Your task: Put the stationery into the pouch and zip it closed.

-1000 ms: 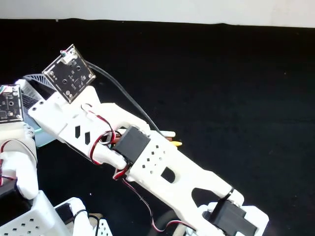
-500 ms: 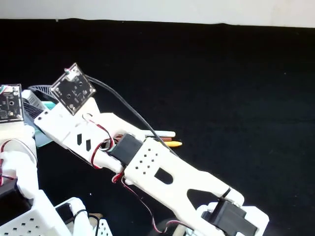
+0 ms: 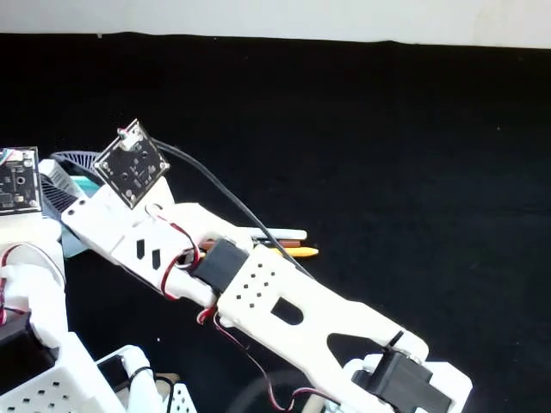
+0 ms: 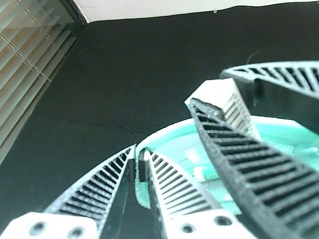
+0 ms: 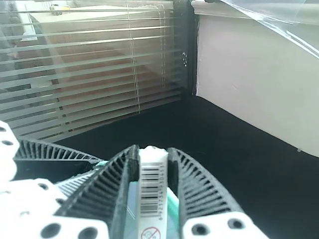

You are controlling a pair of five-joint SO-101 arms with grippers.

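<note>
Stretches right arm [image 3: 258, 292] diagonally to table's [image 3: 387, 129] left edge, right gripper [image 5: 152, 151] clamped on white tube [image 5: 152, 189]. Pinches pouch [image 4: 172, 144] rim there with left gripper [image 4: 140, 152].

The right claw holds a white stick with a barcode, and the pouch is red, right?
Not quite. The right gripper does hold the white barcoded stick, but the soft pouch is mint green, not red, as the left wrist view shows.
</note>
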